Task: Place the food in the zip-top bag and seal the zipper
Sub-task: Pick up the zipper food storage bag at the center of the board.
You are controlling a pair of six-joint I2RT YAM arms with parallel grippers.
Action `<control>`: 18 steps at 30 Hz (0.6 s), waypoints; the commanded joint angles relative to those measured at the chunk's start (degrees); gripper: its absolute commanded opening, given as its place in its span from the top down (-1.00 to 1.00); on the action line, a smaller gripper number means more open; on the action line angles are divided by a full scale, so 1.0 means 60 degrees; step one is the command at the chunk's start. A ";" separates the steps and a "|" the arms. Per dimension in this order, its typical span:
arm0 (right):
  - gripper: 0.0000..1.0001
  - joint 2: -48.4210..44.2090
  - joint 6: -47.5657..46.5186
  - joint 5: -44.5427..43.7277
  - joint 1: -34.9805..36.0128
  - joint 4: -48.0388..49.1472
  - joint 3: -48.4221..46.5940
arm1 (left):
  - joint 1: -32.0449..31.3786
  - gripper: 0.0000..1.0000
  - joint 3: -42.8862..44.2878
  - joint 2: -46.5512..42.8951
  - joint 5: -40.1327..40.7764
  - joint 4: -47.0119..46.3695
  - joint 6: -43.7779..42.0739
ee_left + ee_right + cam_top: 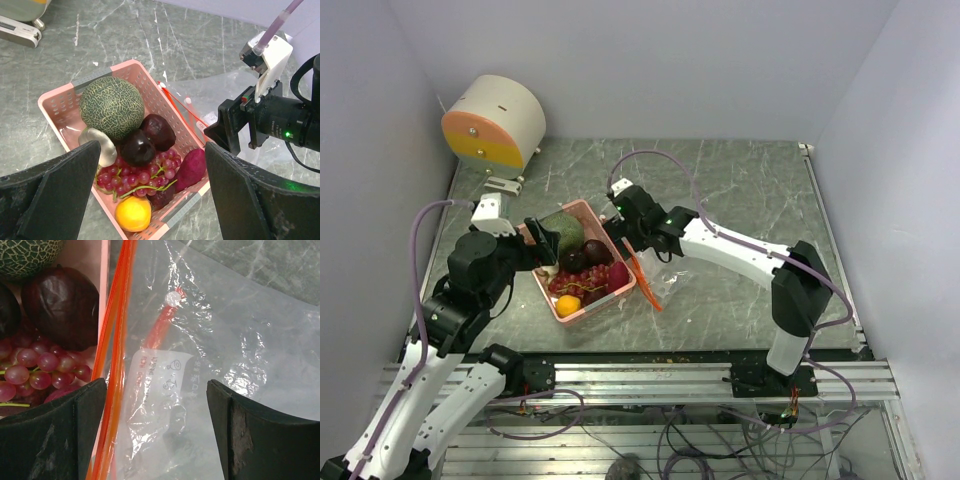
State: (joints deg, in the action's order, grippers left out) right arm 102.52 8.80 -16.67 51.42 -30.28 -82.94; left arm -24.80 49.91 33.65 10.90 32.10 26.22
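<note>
only the right wrist shows the bag's (250, 340) print (165, 377).

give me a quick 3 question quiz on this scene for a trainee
1. True or false: the food is already inside the zip-top bag.
2. Which is the largest piece in the pink basket? A) orange fruit B) netted green melon C) red grapes
3. Fill in: the orange-red zipper runs between the open jaws of the ___ arm.
Key: 1 false, it all lies in the basket. 2 B. 3 right.
</note>
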 commanded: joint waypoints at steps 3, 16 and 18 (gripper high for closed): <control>-0.61 0.0206 -0.0097 -0.0497 0.0103 0.0076 -0.0033 | 0.0104 -0.93 -0.0051 -0.0180 -0.0075 0.0061 0.0129; 0.32 0.0677 0.0676 -0.3632 0.0406 0.0033 0.0031 | 0.0104 -0.93 0.0065 -0.0374 0.0029 0.0345 0.0125; 0.57 0.0549 0.0845 -0.3993 0.0423 0.0041 0.0052 | 0.0104 -0.93 0.0061 -0.0413 0.0027 0.0360 0.0169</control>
State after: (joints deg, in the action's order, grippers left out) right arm 106.89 11.25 -33.19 53.41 -30.72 -82.81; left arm -24.80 49.80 32.03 10.92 33.21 26.63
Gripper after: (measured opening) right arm 0.316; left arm 0.965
